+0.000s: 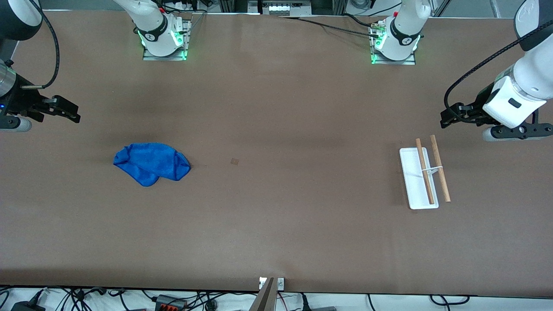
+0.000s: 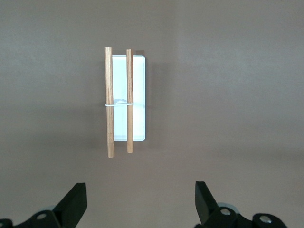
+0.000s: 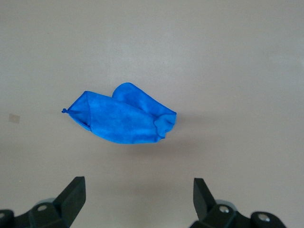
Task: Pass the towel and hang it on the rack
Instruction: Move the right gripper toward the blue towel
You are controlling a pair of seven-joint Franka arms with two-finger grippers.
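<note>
At the right arm's end of the tabletop, the right gripper hangs in the air over bare brown surface with its jaws spread wide and nothing between them. In the right wrist view both black fingertips stand well apart, with the towel on the surface between and ahead of them.

The towel is a blue cloth lying crumpled in a loose heap, flat on the tabletop and touching no other object. A small darker square mark sits on the surface beside it, toward the middle of the tabletop.

The rack stands at the left arm's end of the tabletop, well apart from the towel. Its flat white base rests on the surface; a thin white wire support carries two parallel light-brown wooden rods above the base. Both rods are bare.

The left gripper hangs in the air near the rack, over bare tabletop, with its jaws spread wide and holding nothing. In the left wrist view its fingertips stand well apart, with the rack ahead of them.
</note>
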